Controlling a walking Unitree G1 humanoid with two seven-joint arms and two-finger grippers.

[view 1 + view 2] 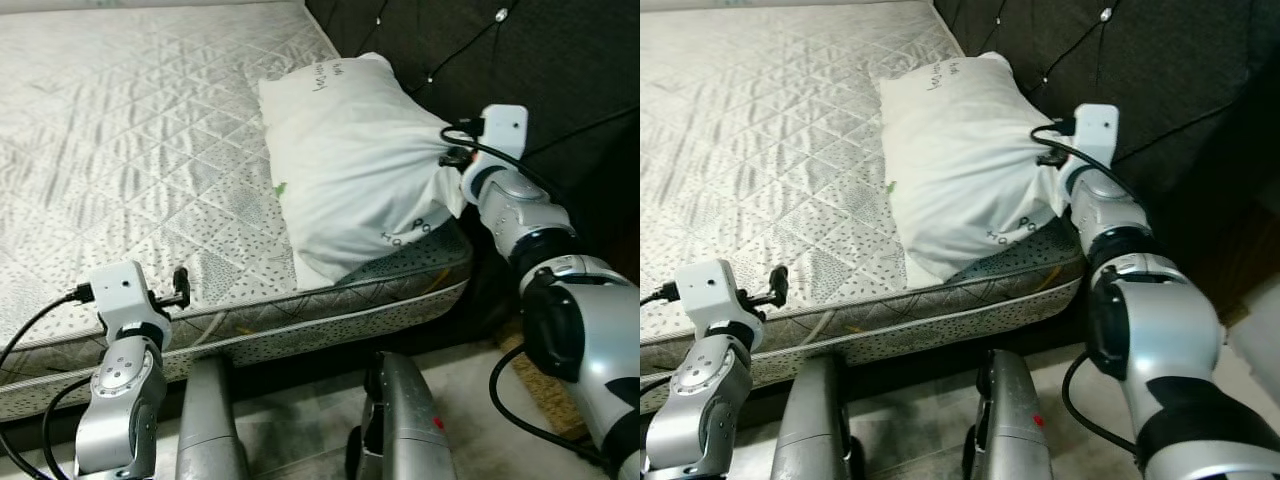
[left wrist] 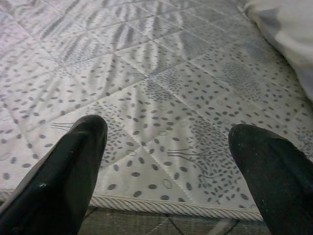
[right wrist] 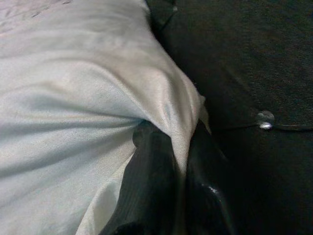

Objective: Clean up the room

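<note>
Nearest, at seven o'clock, the left gripper (image 2: 166, 161) hangs over the near edge of the bare quilted mattress (image 1: 130, 150), its two fingers spread wide with nothing between them. Farther off at two o'clock, the right gripper (image 3: 178, 161) pinches a fold of the white pillow (image 1: 350, 160), which lies against the dark tufted headboard (image 1: 520, 50).

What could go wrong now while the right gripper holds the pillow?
The right gripper pinches only a thin fold of cloth at the pillow edge, so the fold may slip out or the cover may stretch when pulled. The pillow lies at the mattress corner against the headboard; a pull could drag it off onto the floor.
</note>
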